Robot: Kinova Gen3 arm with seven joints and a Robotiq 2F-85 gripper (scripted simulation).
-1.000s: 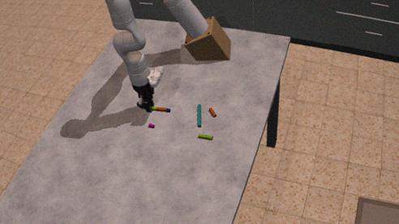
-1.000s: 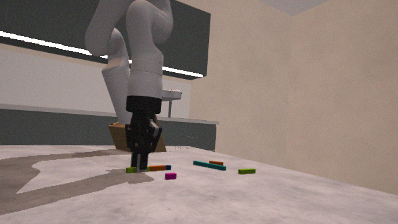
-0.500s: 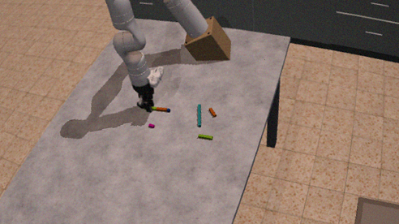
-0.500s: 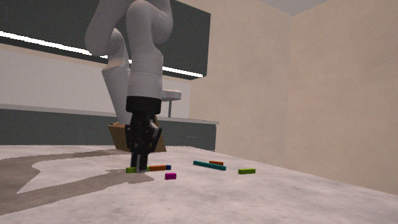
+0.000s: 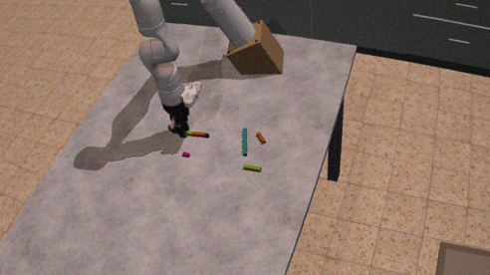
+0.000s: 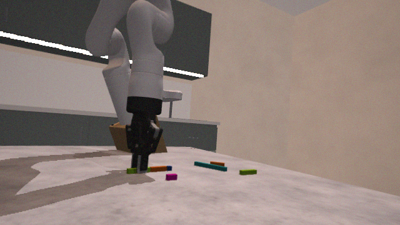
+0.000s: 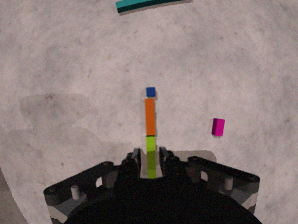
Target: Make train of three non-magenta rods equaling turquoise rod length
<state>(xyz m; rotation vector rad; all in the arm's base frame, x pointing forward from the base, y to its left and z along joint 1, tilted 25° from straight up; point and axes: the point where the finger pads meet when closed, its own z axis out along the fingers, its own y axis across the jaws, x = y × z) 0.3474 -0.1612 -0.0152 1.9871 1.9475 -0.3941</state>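
Observation:
A lime rod (image 7: pixel 152 156), an orange rod (image 7: pixel 150 117) and a blue rod (image 7: pixel 150 92) lie flat, end to end in one line on the table. My gripper (image 7: pixel 149 155) is low over the lime rod (image 6: pixel 132 170), with a finger on each side of it and narrowly open, not clamped. In the top and exterior views the gripper (image 5: pixel 180 131) (image 6: pixel 139 167) stands upright at the line's lime end. The turquoise rod (image 5: pixel 244 142) lies apart to the right.
A second orange rod (image 5: pixel 260 138) lies beside the turquoise rod, and a second lime rod (image 5: pixel 251 168) lies nearer the table's front. A magenta rod (image 5: pixel 185 154) lies a little off the line. The arm's wooden base block (image 5: pixel 257 54) stands at the back.

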